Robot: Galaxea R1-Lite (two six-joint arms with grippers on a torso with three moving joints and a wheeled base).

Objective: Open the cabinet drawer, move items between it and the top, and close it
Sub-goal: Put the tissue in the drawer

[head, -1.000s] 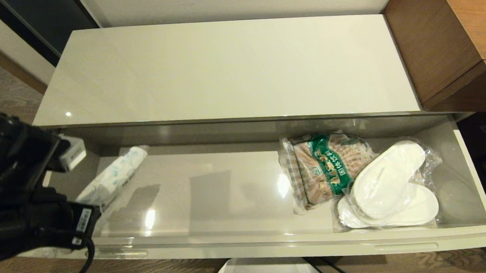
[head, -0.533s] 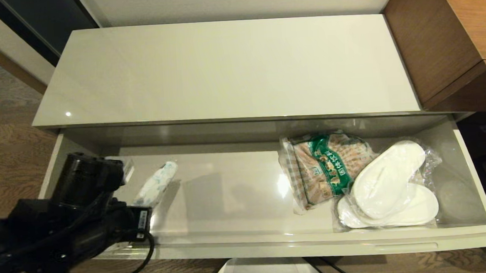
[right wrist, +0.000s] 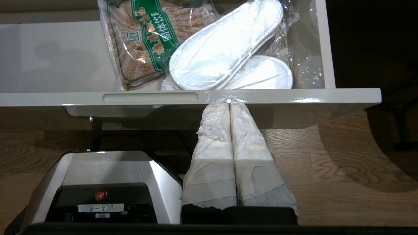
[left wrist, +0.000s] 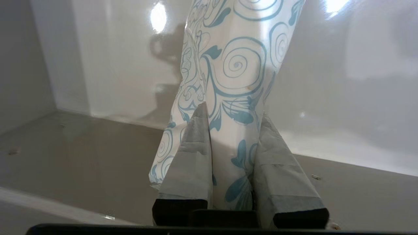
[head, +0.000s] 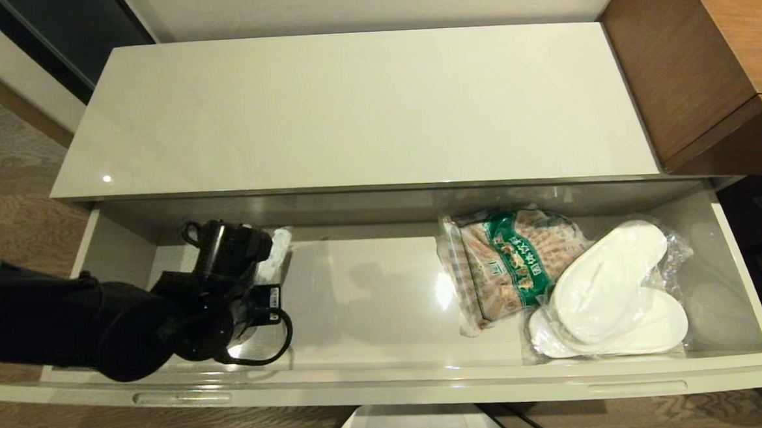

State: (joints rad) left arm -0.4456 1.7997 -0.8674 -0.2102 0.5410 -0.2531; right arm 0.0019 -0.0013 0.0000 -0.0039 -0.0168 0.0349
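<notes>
Head view: cabinet drawer [head: 390, 386] pulled fully open w/ left arm reaching in from the left side, left gripper [head: 262, 246] in the left part of the drawer, body of arm hiding most of the pack [head: 280, 240], only a white-blue sliver visible past the wrist. Top [head: 349, 111] bare and glossy, above and behind the drawer opening. Green-labelled snack bag [head: 511, 262] and wrapped slippers [head: 610, 290] lying at the right end, well apart from the gripper. Brown desk [head: 705, 60] off to the right. Left wrist view: fingers [left wrist: 192, 163] clamped on the pack [left wrist: 235, 71], one pad each side of its lower end, rest of the pack sticking out beyond the tips toward the glossy back wall; impossible to tell if the far end touches the wall or drawer floor. Right wrist view: right gripper [right wrist: 230, 106] parked below the drawer front, pads pressed together, nothing between, robot base [right wrist: 104, 186] beneath. Risks, as judged: grip sits on one end of a soft, film-wrapped pack, so could slip or sag out during a lift, esp. if swung fast. Clear of the underside edge of the top, so raising straight up shouldn't snag pack or wrist on that lip. Squashing the contents also possible w/ harder squeeze.
</notes>
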